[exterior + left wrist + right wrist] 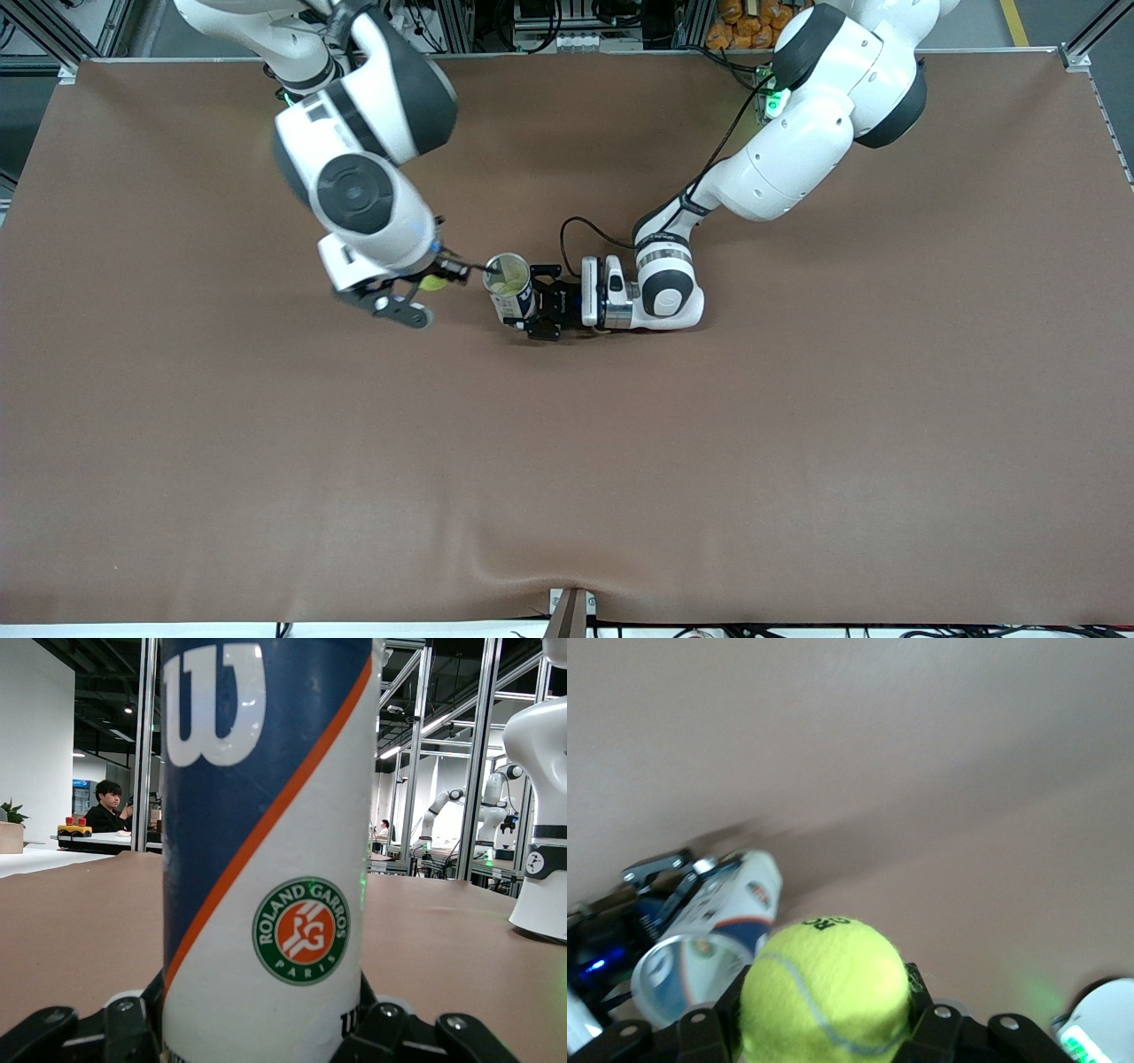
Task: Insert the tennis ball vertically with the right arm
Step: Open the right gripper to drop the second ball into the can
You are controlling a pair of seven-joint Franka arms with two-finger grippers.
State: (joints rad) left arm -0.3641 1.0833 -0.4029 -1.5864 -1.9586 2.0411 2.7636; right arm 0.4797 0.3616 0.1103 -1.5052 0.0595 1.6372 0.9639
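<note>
Near the table's middle: I see both arms meeting over the brown cloth-covered table (567,461), close to one another.
Can: a tall cylindrical tennis-ball can (508,287) with a blue and white label, an orange diagonal stripe and a round green and orange badge stands upright on the table, its open mouth facing up; something pale yellow-green shows inside it from the front view.
Left gripper: the wide black linkage left gripper (536,306) lies low at the table, reaching in sideways from the left arm's end. Its fingers (124,1028) press against the base of the can on both sides, so I read it as clamped on the can (266,850).
Ball: the fuzzy yellow-green tennis ball (826,990) with a pale curved seam sits between the fingers of the right gripper (826,1014), which are closed against it. From the front view only a sliver of the ball (433,283) shows under the wrist.
Right gripper: the right gripper (423,285) hangs above the table just beside the can, toward the right arm's end, not over the mouth.
Spacing: the ball and the can are near each other but apart; the right wrist view shows the can (704,935) off to one side of the ball.
Right arm: its large white elbow with black bands (363,142) covers much of the gripper from above.
</note>
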